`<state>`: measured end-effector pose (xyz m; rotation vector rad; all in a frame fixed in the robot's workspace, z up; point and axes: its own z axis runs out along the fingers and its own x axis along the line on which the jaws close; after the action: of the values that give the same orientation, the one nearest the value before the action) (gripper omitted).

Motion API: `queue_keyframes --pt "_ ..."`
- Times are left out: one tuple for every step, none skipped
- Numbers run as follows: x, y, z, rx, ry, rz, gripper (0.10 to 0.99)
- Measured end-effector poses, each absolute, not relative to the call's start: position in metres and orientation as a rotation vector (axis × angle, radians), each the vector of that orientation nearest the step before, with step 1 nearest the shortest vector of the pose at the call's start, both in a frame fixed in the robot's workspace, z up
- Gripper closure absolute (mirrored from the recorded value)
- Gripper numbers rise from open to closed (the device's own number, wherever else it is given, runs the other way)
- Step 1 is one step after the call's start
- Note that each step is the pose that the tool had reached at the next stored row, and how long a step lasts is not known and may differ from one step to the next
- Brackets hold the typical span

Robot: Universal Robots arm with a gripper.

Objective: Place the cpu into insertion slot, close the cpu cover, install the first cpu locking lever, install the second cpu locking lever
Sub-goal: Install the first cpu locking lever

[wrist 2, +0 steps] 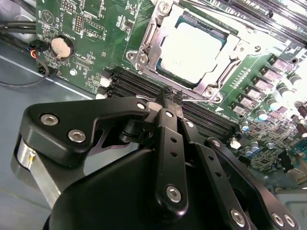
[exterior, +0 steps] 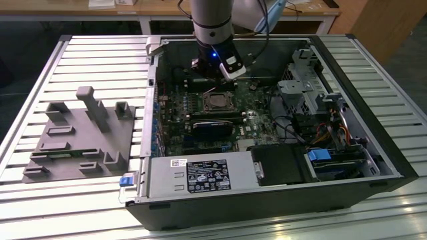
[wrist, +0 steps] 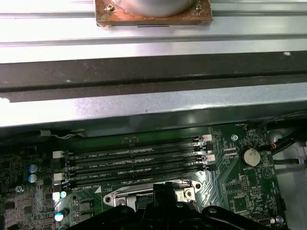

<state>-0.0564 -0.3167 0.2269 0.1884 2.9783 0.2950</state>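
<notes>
Black jaws [wrist 2: 171,94] closed, tips together on a thin silvery wire locking lever [wrist 2: 201,100]; can't tell if pinched or just pressed. Just beyond it, the flat square silver-grey cpu [wrist 2: 192,48] sits in the silver-bordered square insertion slot [wrist 2: 136,57], with the thin silvery frame cpu cover [wrist 2: 230,48] down over its edges.

Step looks like lever install. To do it well, keep the tips square on the wire and off the green motherboard [wrist 2: 96,38], and push steadily so it doesn't spring loose.

Counts:
- one cpu
- one slot
- one cover
- two levers clearly seen
- more than four long black memory slots [wrist: 134,165]
</notes>
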Motion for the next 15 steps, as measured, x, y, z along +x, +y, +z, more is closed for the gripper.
queue_keyframes --pt "-0.0564 -0.3162 0.2266 0.188 2.978 0.295 0.984" --pt "-0.0564 -0.3156 0.2264 0.188 2.978 0.295 0.984" --pt "-0.0564 -0.3150 0.2262 0.188 2.978 0.295 0.984" --pt "-0.0564 -0.3143 0.2260 0.188 2.978 0.295 0.984" --pt "-0.0564 -0.3138 0.2258 0.188 2.978 0.295 0.984" --pt "-0.0564 -0.3135 0.2256 0.188 2.978 0.295 0.984" --pt "-0.0564 -0.3131 0.2254 0.188 2.978 0.295 0.984" --pt "-0.0564 -0.3128 0.2252 0.188 2.978 0.295 0.984" --pt "-0.0564 -0.3125 0.2248 0.188 2.977 0.295 0.984" --pt "-0.0564 -0.3124 0.2243 0.188 2.975 0.295 0.984" --pt "-0.0564 -0.3123 0.2237 0.187 2.972 0.295 0.984" --pt "-0.0564 -0.3122 0.2229 0.186 2.967 0.294 0.984" --pt "-0.0564 -0.3121 0.2221 0.185 2.963 0.293 0.984" --pt "-0.0564 -0.3120 0.2212 0.184 2.957 0.292 0.984" --pt "-0.0564 -0.3119 0.2205 0.182 2.952 0.290 0.984"
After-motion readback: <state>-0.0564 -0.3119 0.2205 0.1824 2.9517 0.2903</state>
